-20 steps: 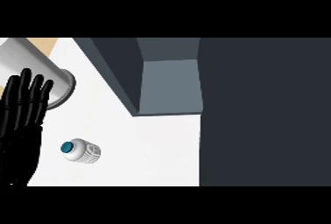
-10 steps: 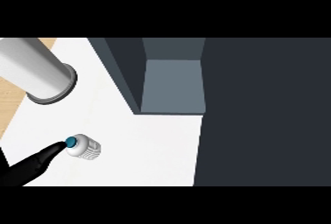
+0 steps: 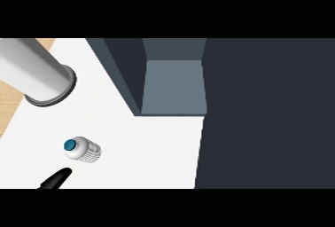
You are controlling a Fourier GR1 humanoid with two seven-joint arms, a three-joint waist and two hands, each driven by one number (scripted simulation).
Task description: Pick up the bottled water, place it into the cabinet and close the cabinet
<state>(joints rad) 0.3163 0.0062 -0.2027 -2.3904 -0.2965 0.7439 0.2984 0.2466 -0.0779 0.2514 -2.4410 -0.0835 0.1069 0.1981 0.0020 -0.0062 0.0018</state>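
The bottled water (image 3: 82, 149) is a small white ribbed bottle with a teal cap, standing on the white counter (image 3: 144, 150) at the lower left. Only a black tip of my left hand (image 3: 54, 180) shows at the bottom left edge, just below the bottle and apart from it. A grey cylinder stands in the upper left corner. The cabinet (image 3: 173, 86) stands open at top centre, with a grey-blue inside. My right hand is out of view.
A broad dark panel (image 3: 268, 111), which looks like the cabinet's door or front, fills the right side. A dark cabinet wall (image 3: 121, 71) runs between the cylinder and the opening. A strip of wood floor (image 3: 13, 102) shows past the counter's left edge.
My left hand has dropped from beside the bottle's cap toward the bottom edge, so less of it shows. The cylinder looks about the same size at the upper left. The bottle has not moved.
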